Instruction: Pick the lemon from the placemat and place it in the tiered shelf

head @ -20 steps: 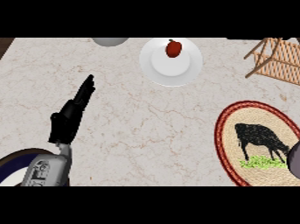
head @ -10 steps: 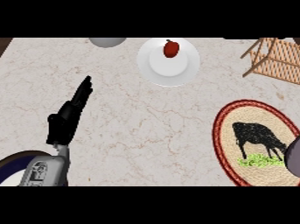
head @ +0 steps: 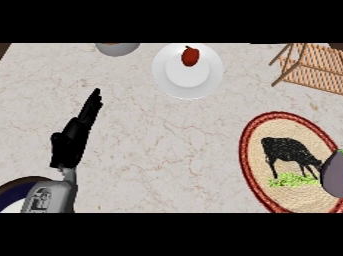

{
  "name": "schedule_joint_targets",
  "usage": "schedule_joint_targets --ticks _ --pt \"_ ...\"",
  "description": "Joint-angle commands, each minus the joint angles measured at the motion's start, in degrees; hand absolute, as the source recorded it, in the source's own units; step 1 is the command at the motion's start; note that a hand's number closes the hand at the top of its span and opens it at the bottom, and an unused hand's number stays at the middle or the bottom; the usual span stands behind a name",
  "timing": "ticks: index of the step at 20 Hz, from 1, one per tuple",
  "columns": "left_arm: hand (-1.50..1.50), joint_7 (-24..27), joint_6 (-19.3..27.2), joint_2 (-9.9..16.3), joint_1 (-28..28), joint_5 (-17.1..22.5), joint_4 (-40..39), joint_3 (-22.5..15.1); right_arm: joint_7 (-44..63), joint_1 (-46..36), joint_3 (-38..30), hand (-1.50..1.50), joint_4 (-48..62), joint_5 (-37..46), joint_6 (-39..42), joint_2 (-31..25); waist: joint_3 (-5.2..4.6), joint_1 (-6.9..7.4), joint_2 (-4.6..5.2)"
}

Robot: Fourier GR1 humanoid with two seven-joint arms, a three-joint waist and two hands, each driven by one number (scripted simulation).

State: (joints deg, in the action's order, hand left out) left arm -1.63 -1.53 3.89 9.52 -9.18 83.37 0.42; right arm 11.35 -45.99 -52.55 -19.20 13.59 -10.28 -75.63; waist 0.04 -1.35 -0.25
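Observation:
A round woven placemat (head: 288, 129) with a red rim and a black cow picture lies at the right of the counter. A purple eggplant (head: 336, 173) with a green stem rests on its right side, just short of the view's edge. No lemon shows anywhere. The wooden tiered shelf (head: 323, 70) stands at the back right. My left hand (head: 73, 141) is open at the left, fingers straight and pointing away from me, far from the placemat and holding nothing. My right hand is out of sight.
A white plate (head: 189, 80) at the back middle carries a small red fruit (head: 191, 56). A grey bowl (head: 117, 48) peeks in at the back edge, left of the plate.
Everything on the counter has slid slightly left in the view, so more of the eggplant shows at the right edge. The left hand has kept its pose.

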Motion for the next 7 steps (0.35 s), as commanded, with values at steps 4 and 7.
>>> schedule_joint_targets --ticks 4,7 --pt "0.00 -0.36 0.80 -1.02 0.49 -0.33 -0.64 -0.36 -3.41 15.15 -5.72 -1.50 4.53 -4.91 14.81 -9.05 0.06 -0.19 0.09" --pt "0.00 2.26 0.00 0.13 -3.71 0.35 0.72 0.42 -6.61 23.95 -11.03 -1.50 7.87 -8.83 19.55 -9.86 0.03 -0.82 -0.15"
